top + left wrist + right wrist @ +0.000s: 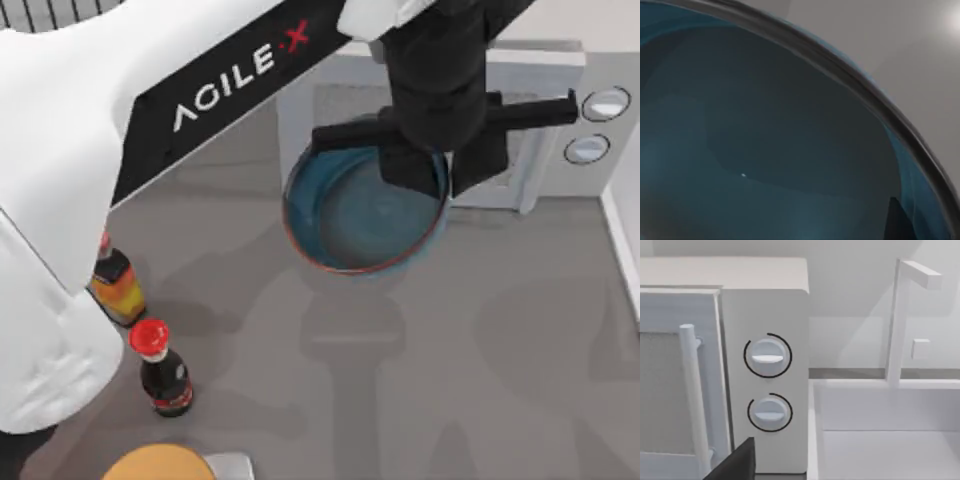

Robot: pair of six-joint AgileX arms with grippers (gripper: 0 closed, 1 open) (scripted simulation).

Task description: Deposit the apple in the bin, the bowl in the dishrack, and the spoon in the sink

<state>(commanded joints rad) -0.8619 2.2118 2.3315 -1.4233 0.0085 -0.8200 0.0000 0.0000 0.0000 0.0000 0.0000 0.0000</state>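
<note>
The bowl-to-dishrack step is judged to be in hand. The left claw (432, 168) is set at the far rim of the bowl (350, 225), in front of the microwave (560, 120), and appears to be clenched on that rim, though the fingertips themselves are hidden by the wrist. In the left wrist view the teal inside of the bowl (765, 150) lies directly beneath the claw. The bowl seems lifted off the counter (480, 350). Black wires at the far left corner are taken for the dishrack (60, 12), well apart from the claw, so a carry leftward is called for next. The right claw faces the microwave's knobs (767, 356) and the sink (880, 440); its state cannot be told.
</note>
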